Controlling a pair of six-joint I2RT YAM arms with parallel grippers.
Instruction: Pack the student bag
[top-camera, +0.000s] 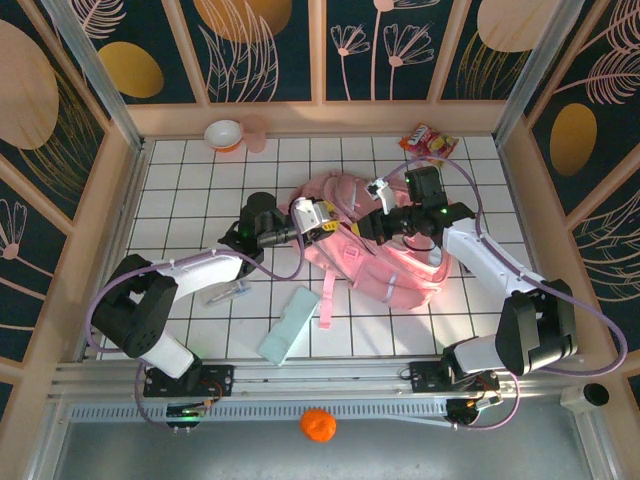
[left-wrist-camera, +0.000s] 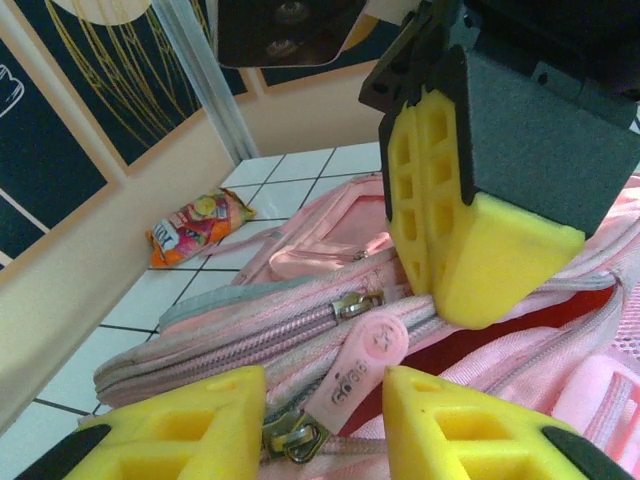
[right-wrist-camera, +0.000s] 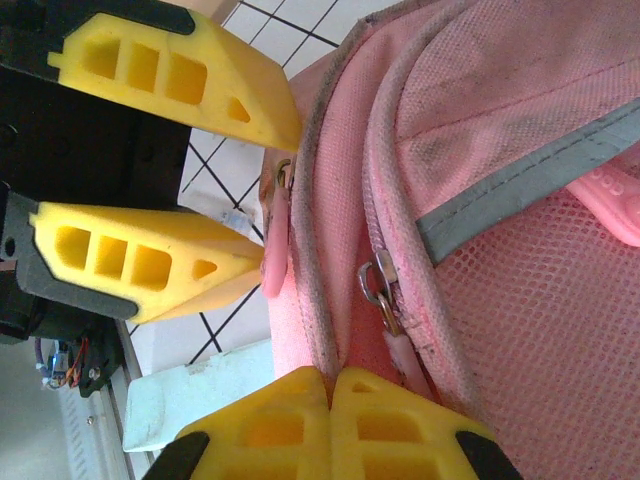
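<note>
Your right gripper (right-wrist-camera: 330, 385) is clenched on the zipper edge of the student bag (top-camera: 385, 262); your left gripper (left-wrist-camera: 322, 400) is released.
The left jaws stand apart on either side of a pink zipper pull (left-wrist-camera: 362, 362). The bag lies in the middle of the table (top-camera: 190, 210), its mouth showing red lining (left-wrist-camera: 540, 325); you cannot tell what is inside. A mint-green case (top-camera: 290, 322) lies outside it toward the near edge, and a snack packet (top-camera: 428, 143) in the far right corner.
</note>
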